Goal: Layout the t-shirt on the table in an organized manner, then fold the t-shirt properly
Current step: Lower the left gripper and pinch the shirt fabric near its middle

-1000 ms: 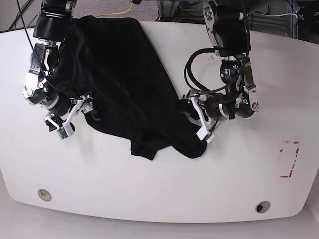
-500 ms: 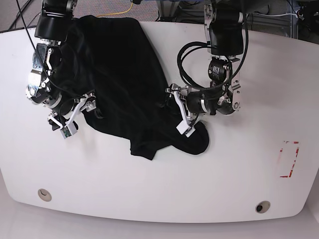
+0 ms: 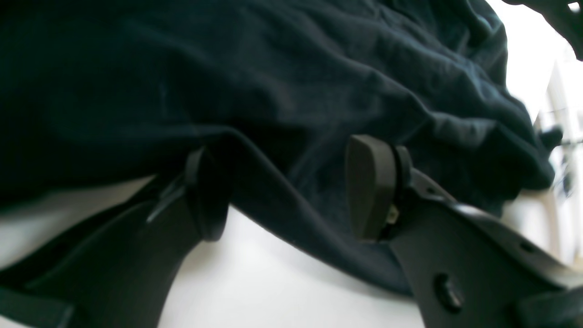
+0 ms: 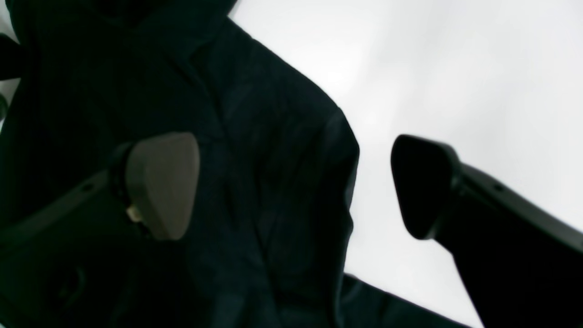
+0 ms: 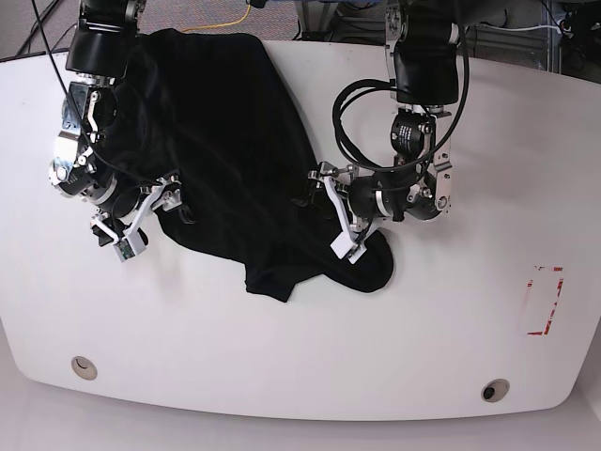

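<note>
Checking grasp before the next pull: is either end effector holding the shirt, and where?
Neither. Both stand open: the left end effector straddles a shirt edge fold, the right end effector its edge.

From my station, in the base view I saw only few things of this kind, all along the top of the picture. A thin yellow cable (image 5: 235,17) lay on the floor (image 5: 192,11), which was a grey-brown carpet. The cable ran slanted, and its upper end went out of the picture. To the right, in the top corner, stood some grey metal frames (image 5: 512,39); I could not tell which equipment it was. In the left wrist view, the right side showed pale blurred shapes (image 3: 562,114), too unsharp for me to name them.
</note>
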